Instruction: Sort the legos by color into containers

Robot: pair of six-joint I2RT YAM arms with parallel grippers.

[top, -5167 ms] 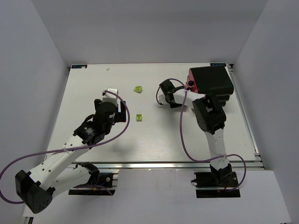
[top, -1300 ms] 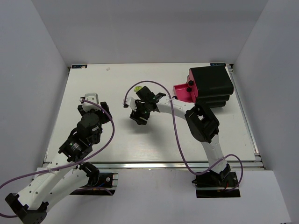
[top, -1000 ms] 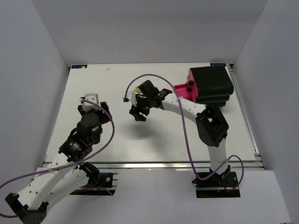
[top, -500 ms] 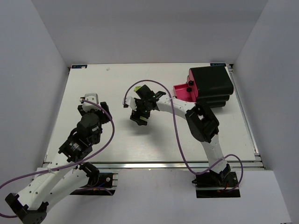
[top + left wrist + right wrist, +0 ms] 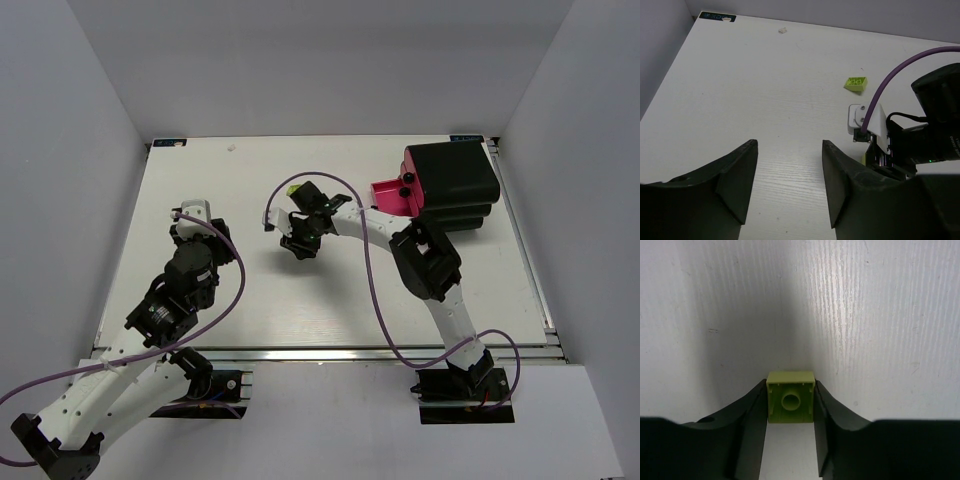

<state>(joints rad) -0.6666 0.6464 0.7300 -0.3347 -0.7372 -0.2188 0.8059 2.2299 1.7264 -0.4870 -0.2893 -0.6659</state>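
Lime-green brick (image 5: 790, 404) in the right gripper; white, faintly wood-grained surface (image 5: 865, 315); black containers (image 5: 452, 180), one magenta drawer; purple cable (image 5: 947, 49) at upper right.

Robot lab test cell: a white table (image 5: 200, 180) boxed in by plain pale walls (image 5: 330, 60) on its left, far and right sides, lit evenly like an enclosure. Two white-and-black jointed arms, the left arm (image 5: 150, 310) and the right arm (image 5: 432, 268), are mounted at the table's near edge beside an aluminium rail (image 5: 330, 352), with purple cables (image 5: 377, 300) looping over the tabletop. Small black marker tags (image 5: 168, 142) sit at the table's far corners — rig hardware, not household stuff.
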